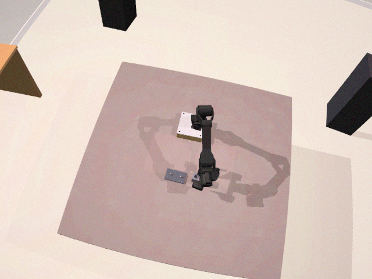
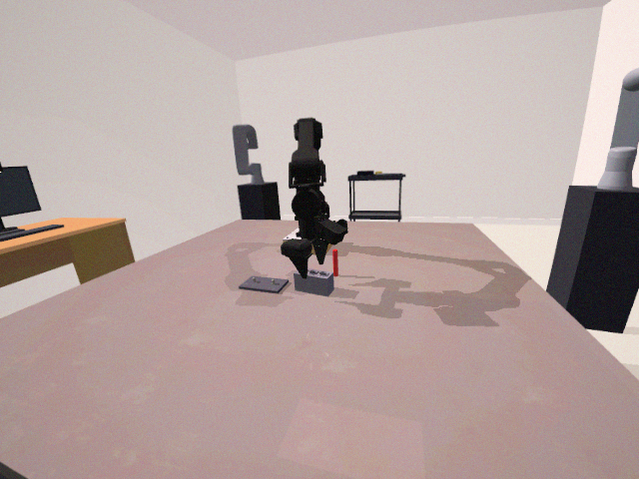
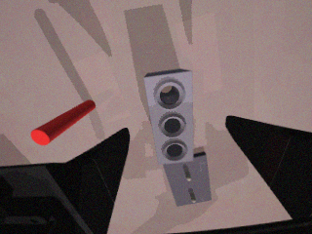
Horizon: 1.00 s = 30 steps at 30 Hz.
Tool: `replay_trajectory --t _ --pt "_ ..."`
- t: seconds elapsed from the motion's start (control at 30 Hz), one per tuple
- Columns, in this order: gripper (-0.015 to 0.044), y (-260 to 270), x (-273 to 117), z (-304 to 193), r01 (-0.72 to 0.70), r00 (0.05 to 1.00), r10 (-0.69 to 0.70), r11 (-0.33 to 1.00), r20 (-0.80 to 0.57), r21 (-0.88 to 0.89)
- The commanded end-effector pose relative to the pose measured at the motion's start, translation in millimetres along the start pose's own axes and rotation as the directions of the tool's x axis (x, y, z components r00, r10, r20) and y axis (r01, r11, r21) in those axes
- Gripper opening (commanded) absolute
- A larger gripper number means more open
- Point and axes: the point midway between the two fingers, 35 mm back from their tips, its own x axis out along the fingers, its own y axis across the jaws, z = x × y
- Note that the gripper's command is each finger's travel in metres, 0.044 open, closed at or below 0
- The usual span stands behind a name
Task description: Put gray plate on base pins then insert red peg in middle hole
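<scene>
Gripper (image 3: 173, 141) wide open above one three-holed gray plate (image 3: 171, 119), one red peg (image 3: 62, 123).

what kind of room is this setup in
Probably a robotics lab or workshop: a second, gray robot arm stands on a black pedestal by the back wall, beside a wheeled cart and a desk with a monitor.

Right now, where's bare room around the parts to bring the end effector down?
Bare mat left of the base and before the gray plate. Crowded between plate and red peg, under the open end effector.
</scene>
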Motion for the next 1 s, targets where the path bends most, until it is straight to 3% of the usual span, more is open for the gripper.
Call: replay_trajectory --t 0.0,0.9,0.97 --pt "0.044 1.6 8.0 -1.5 -0.005 1.0 0.005 1.0 -0.006 -0.007" --pt "0.044 3.6 48.5 -2.8 -0.005 1.0 0.005 1.0 -0.006 -0.007" --pt "0.0387 3.6 48.5 -2.8 -0.005 1.0 0.005 1.0 -0.006 -0.007"
